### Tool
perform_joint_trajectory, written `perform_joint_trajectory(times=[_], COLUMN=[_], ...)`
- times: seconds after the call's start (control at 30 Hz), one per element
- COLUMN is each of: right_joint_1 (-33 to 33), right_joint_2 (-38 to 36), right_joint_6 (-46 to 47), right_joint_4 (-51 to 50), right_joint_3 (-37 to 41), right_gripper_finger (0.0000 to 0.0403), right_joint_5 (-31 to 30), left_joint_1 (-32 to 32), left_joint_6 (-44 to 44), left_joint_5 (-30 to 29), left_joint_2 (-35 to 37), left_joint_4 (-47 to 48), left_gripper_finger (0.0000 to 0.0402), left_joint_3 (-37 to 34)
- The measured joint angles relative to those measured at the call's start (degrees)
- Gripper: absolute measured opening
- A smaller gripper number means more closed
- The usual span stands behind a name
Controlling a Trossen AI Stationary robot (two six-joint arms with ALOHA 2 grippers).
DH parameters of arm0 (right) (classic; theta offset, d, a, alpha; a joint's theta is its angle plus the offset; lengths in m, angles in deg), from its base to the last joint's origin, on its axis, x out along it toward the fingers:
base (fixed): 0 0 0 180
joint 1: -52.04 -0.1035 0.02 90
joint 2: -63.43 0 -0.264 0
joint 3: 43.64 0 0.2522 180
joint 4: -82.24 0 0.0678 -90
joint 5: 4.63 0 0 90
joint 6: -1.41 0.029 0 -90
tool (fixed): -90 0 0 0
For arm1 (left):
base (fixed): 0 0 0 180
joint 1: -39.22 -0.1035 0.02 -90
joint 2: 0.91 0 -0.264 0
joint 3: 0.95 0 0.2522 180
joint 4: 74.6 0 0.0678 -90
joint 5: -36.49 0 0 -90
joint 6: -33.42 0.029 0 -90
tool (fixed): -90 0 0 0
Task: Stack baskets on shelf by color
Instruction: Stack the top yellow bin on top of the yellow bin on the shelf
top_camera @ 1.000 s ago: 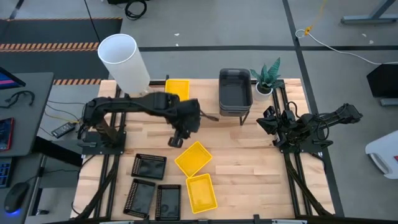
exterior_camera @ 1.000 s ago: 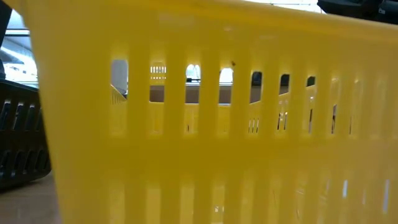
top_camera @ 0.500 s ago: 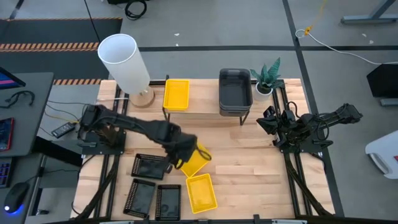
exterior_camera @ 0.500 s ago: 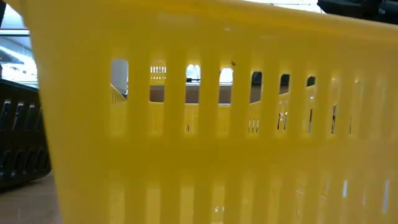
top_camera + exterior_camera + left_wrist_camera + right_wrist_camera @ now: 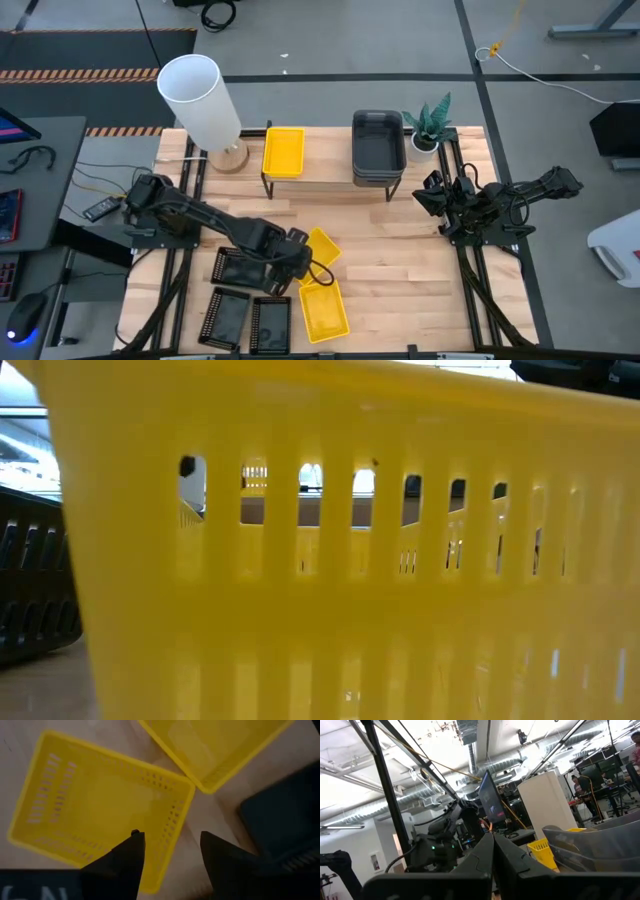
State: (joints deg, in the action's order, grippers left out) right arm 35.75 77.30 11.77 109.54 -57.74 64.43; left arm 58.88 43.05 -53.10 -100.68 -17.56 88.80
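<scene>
No brand, label or readable writing shows on any of the baskets or on the low wooden-topped shelf with black metal legs, which stands at the far side of the wooden desk. On that shelf the high view shows one bright yellow plastic basket towards the white cylindrical lamp and a stack of smoky-grey rounded baskets towards the small potted plant. In front of the shelf, out on the desk, lie two more yellow slotted baskets: one turned at an angle and one nearer the front edge, with three small black slotted baskets just beside them, on the lamp's side. The left claw hangs over the angled yellow basket's edge; only the left wrist view shows its two dark fingers spread apart and empty, straddling that basket's slotted wall, with the second yellow basket and a black one close by. The low view is almost wholly filled by the slotted side of a yellow basket, with a black basket at its margin. The right claw waits beside the shelf's plant end, closed on nothing; its wrist view shows its shut fingers, the grey stack and people standing in the room beyond.
</scene>
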Motion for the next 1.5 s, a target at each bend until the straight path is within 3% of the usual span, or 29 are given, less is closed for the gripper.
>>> perform_joint_trajectory(times=[0.3, 0.93, 1.23, 1.5], right_joint_1=[-0.01, 0.01, -0.01, 0.02], right_joint_2=[0.01, 0.01, -0.01, -0.01], right_joint_6=[0.01, -0.01, 0.00, 0.00], right_joint_4=[0.00, -0.02, 0.00, -0.03], right_joint_3=[0.00, 0.00, 0.00, -0.01], right_gripper_finger=[0.0016, 0.0016, 0.0016, 0.0016], right_joint_5=[0.01, 0.01, 0.01, 0.01], left_joint_1=[0.24, 0.55, 0.39, 0.39], left_joint_6=[-0.56, 5.18, 7.80, 10.83], left_joint_5=[0.24, -0.25, -2.27, -4.88], left_joint_2=[-0.04, -0.06, -0.23, -1.70], left_joint_4=[-4.78, -18.57, -19.49, -20.14], left_gripper_finger=[0.0173, 0.0172, 0.0171, 0.0122], left_joint_3=[-5.18, -15.63, -17.31, -17.34])
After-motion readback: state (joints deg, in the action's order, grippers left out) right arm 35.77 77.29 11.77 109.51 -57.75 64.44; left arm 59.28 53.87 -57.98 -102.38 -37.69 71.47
